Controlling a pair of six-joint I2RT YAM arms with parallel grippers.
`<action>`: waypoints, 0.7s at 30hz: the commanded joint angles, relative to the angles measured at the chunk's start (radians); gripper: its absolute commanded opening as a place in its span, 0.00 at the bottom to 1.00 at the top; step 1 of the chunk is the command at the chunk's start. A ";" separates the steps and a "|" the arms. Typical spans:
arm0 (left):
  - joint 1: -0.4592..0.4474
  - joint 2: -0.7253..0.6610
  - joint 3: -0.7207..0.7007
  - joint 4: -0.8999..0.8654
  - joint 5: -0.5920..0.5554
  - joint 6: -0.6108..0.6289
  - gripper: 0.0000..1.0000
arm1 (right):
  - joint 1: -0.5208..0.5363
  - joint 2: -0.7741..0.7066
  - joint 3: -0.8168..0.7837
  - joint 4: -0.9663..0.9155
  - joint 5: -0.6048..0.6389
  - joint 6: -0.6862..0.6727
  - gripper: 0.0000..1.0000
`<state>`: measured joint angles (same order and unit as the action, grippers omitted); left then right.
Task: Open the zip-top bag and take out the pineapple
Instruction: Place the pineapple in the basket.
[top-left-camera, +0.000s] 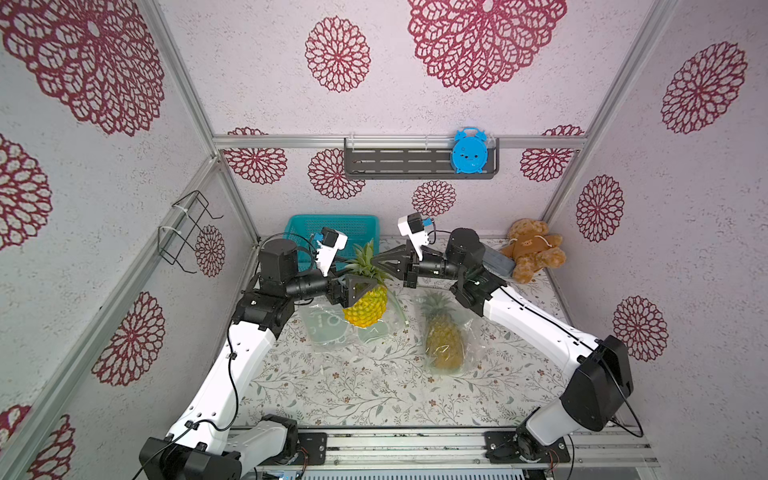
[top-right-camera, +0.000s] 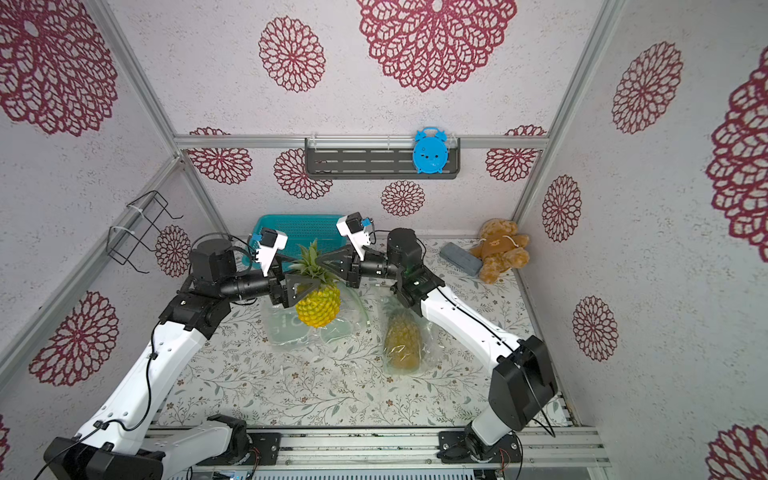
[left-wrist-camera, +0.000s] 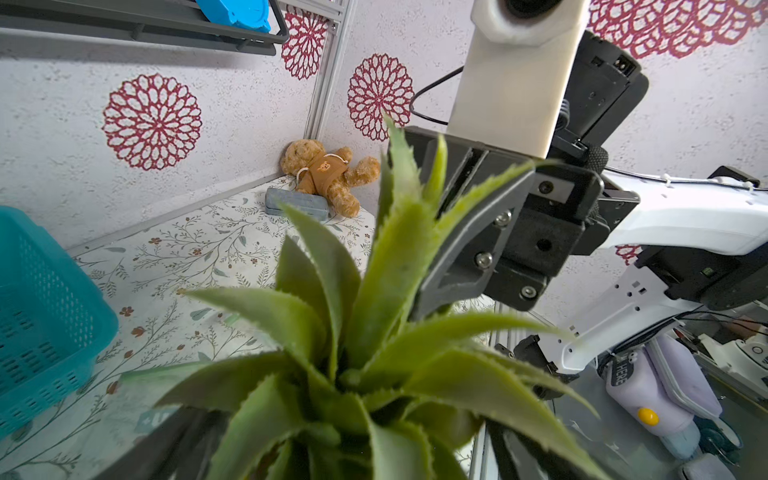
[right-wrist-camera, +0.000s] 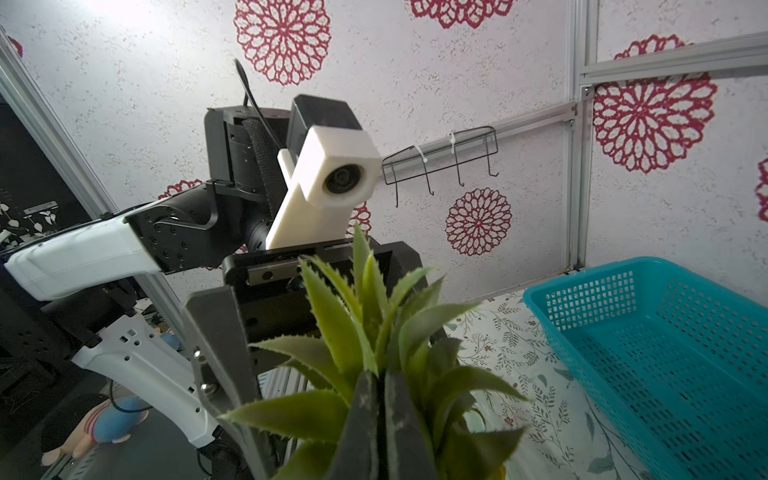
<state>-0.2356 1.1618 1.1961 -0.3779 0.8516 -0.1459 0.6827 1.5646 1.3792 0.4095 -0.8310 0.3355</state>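
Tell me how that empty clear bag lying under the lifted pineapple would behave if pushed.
Probably floppy: the empty bag lies wrinkled and flat on the table. Likely very light, so a push would bunch or slide it. Its glossy film looks slippery, though that is a guess.

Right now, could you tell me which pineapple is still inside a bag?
The duller pineapple lying on the table; a clear bag wraps it. The bright yellow pineapple is bare, held up.
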 joint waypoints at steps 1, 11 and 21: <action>-0.011 0.012 0.025 0.033 0.013 0.012 0.99 | 0.015 -0.025 0.076 0.153 -0.023 0.025 0.00; -0.017 0.024 0.020 0.044 0.024 0.011 0.69 | 0.033 -0.001 0.097 0.143 -0.025 0.031 0.00; -0.028 0.034 0.023 0.100 0.023 -0.030 0.23 | 0.043 0.014 0.099 0.120 -0.015 0.029 0.00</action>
<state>-0.2390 1.1873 1.1965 -0.3462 0.8314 -0.1486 0.6964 1.6005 1.4231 0.4129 -0.8230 0.3611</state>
